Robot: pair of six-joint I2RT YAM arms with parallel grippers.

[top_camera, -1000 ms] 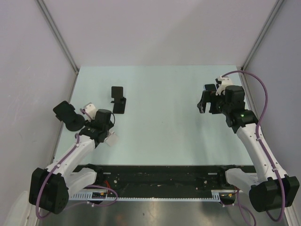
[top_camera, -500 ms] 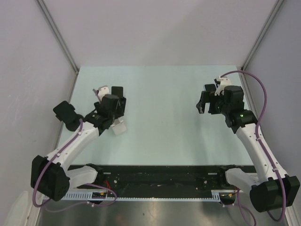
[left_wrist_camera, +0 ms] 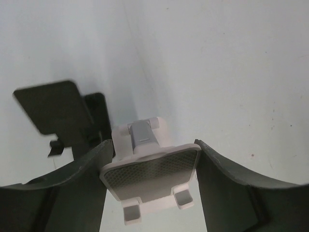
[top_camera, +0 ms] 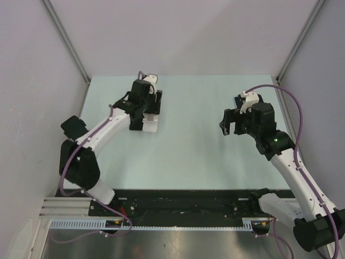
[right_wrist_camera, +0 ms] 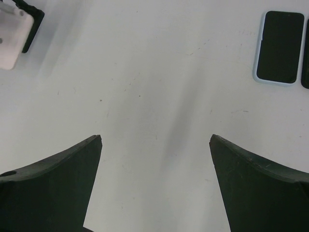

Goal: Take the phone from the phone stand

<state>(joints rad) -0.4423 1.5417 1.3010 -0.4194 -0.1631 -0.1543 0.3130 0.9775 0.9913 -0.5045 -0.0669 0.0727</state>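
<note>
Left wrist view: a white phone stand (left_wrist_camera: 152, 176) is seen low in the frame between the spread fingers of the left gripper (left_wrist_camera: 150, 191), with a black stand (left_wrist_camera: 65, 113) at centre left. In the right wrist view, the right gripper (right_wrist_camera: 155, 186) is held apart over bare table (right_wrist_camera: 154, 87); the blue-cased phone (right_wrist_camera: 280, 47) lies flat at upper right.

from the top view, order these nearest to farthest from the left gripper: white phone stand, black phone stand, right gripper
1. White phone stand, right at the left gripper.
2. Black phone stand, just to the white stand's left; too close to call against it.
3. Right gripper, far across on the right.
</note>
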